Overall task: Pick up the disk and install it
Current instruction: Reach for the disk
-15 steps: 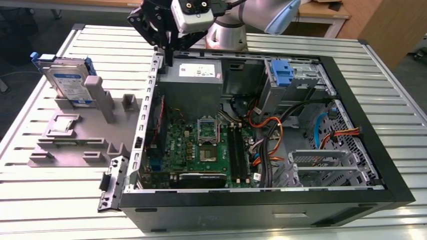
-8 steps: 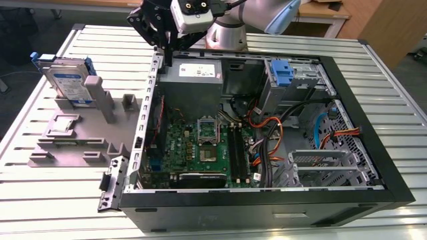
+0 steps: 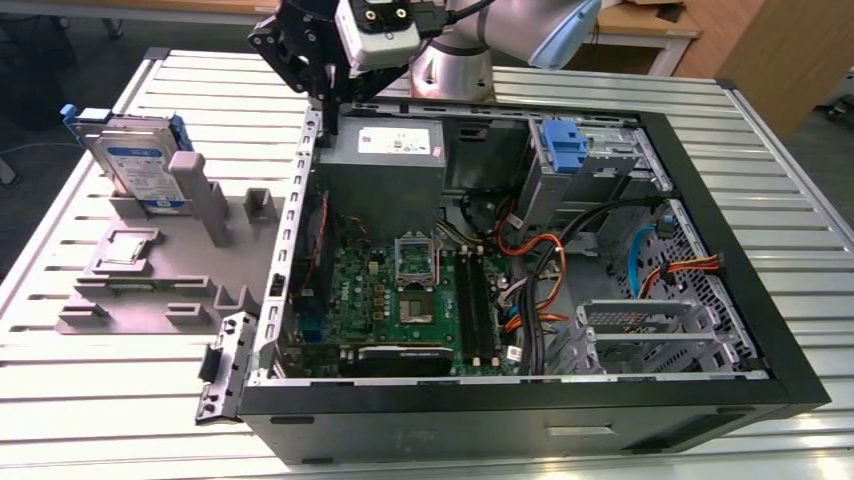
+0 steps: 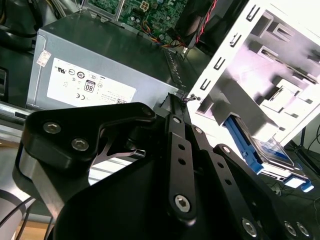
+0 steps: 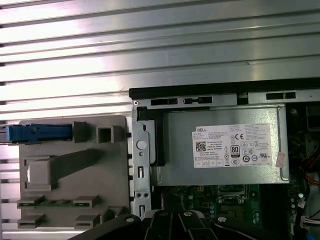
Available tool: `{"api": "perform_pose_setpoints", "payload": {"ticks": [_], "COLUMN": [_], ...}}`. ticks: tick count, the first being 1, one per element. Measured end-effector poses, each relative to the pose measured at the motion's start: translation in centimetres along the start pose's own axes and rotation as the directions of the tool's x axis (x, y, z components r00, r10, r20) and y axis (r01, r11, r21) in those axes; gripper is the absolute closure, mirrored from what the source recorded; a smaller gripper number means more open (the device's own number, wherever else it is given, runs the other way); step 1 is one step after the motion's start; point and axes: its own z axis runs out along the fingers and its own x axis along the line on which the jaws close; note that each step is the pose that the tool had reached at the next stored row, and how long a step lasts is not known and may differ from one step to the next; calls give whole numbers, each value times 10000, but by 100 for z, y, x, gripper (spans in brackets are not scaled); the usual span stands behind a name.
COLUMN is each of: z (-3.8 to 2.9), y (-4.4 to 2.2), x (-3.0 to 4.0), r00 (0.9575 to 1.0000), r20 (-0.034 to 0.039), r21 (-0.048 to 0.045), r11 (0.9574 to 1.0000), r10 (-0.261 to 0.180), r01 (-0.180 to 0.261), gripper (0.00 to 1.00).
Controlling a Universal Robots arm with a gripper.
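The disk (image 3: 138, 163) stands on edge in a slot at the far end of the grey fixture (image 3: 147, 275), on the exterior view's left; its white-and-blue label and blue bracket show. The second wrist view shows the disk (image 4: 270, 146) from the side, and the first wrist view shows its blue edge (image 5: 40, 133). My gripper (image 3: 324, 120) hangs over the far left corner of the open computer case (image 3: 534, 410), beside the power supply. Its fingers (image 4: 174, 120) meet at the tip with nothing between them. The disk is well apart from it.
Inside the case are a grey power supply box (image 3: 387, 150) with a white sticker, a green motherboard (image 3: 400, 295), loose cables (image 3: 561, 260) and a blue caddy (image 3: 567, 150) in the drive bay. The case and fixture rest on a ribbed metal table (image 3: 801, 210).
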Motion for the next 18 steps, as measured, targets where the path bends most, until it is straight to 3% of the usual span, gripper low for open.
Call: {"api": "perform_pose_setpoints", "payload": {"ticks": [18], "z": [13], "y": [-2], "x": [17], "r00": [10000], "r20": [-92], "r21": [7], "r11": [10000], "r10": [3], "r01": [-3], "gripper": [90]}}
